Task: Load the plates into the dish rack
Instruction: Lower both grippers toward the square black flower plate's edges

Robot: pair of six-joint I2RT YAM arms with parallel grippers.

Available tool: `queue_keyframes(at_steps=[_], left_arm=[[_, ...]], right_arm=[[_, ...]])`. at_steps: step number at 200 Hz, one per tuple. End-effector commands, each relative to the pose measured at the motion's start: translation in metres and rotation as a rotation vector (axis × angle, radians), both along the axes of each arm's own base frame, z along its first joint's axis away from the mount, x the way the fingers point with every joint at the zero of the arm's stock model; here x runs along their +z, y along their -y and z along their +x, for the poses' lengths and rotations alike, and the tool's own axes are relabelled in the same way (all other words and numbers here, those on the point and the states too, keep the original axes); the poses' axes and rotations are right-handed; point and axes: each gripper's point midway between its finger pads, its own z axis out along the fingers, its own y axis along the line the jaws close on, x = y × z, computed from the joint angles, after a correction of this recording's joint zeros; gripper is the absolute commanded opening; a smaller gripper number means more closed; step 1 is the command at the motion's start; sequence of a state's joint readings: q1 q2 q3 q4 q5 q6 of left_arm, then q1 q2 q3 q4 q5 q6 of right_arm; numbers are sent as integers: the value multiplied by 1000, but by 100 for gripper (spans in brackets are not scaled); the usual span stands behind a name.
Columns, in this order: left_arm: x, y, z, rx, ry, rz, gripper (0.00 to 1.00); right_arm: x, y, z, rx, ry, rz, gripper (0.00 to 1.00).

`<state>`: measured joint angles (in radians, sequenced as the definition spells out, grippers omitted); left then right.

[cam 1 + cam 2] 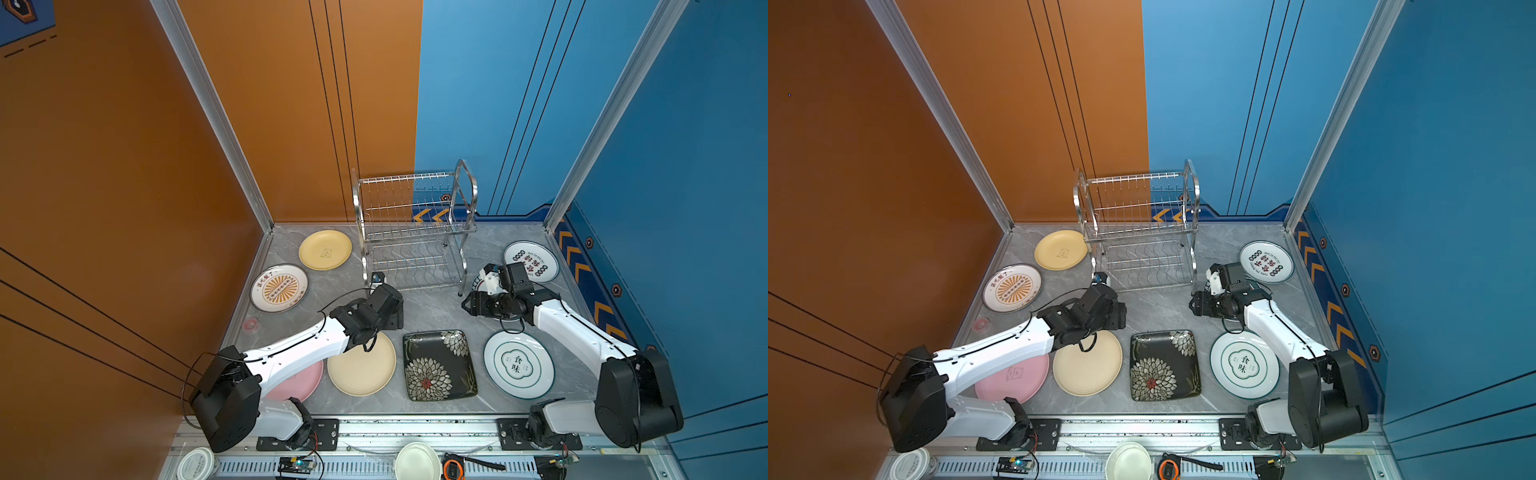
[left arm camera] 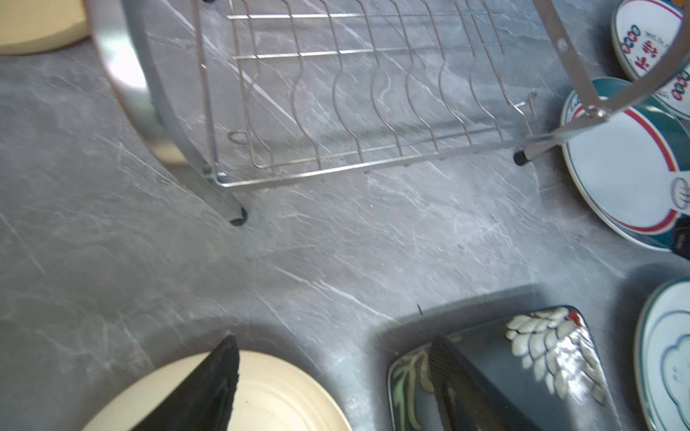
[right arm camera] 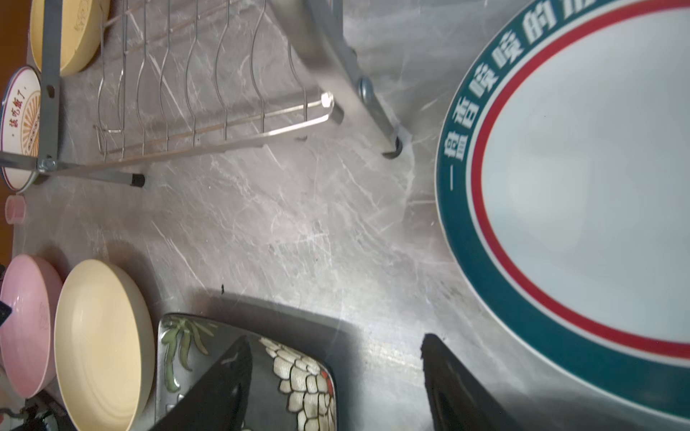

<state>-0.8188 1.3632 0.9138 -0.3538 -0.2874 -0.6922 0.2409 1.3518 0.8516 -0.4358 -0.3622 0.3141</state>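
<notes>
The steel dish rack (image 1: pixel 468 195) stands empty at the back middle of the table. Flat on the table lie the plates: yellow (image 1: pixel 325 249), sunburst (image 1: pixel 279 288), pink (image 1: pixel 296 384) partly under my left arm, cream (image 1: pixel 361 368), black square floral (image 1: pixel 439 365), and two white ones (image 1: pixel 518 365) (image 1: pixel 531 262). A teal-and-red-rimmed plate (image 3: pixel 582 186) lies beneath my right wrist. My left gripper (image 2: pixel 333 339) hangs open over bare table between the cream and black plates. My right gripper (image 3: pixel 336 337) is open too, between the black plate and the teal-rimmed one. Neither holds anything.
A small pink disc (image 1: pixel 250 323) lies near the left wall. On the front rail sit a white bowl (image 1: pixel 417 461) and a white lidded tub (image 1: pixel 195 464). Orange and blue walls close the table in on three sides. The rack's legs (image 2: pixel 237 218) stand close ahead of both grippers.
</notes>
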Motion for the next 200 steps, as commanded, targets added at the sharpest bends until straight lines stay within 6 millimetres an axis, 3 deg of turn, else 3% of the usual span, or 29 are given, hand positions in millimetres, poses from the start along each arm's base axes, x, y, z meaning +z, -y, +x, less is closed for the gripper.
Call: queue_keyframes(at_steps=[1, 77, 105, 164, 200], left_arm=[[-6, 20, -25, -9, -126, -88, 82], [-35, 43, -67, -63, -307, -131, 84], [-36, 54, -83, -86, -339, -148, 85], [-53, 51, -117, -7, -378, -153, 85], [-60, 55, -124, -18, -396, -136, 85]], right_arm=[[-4, -6, -28, 29, -81, 35, 74], [-12, -16, -62, 50, -137, 52, 76], [-17, -20, -71, 56, -157, 56, 77], [-18, -22, -95, 70, -185, 94, 80], [-22, -19, -111, 67, -198, 94, 80]])
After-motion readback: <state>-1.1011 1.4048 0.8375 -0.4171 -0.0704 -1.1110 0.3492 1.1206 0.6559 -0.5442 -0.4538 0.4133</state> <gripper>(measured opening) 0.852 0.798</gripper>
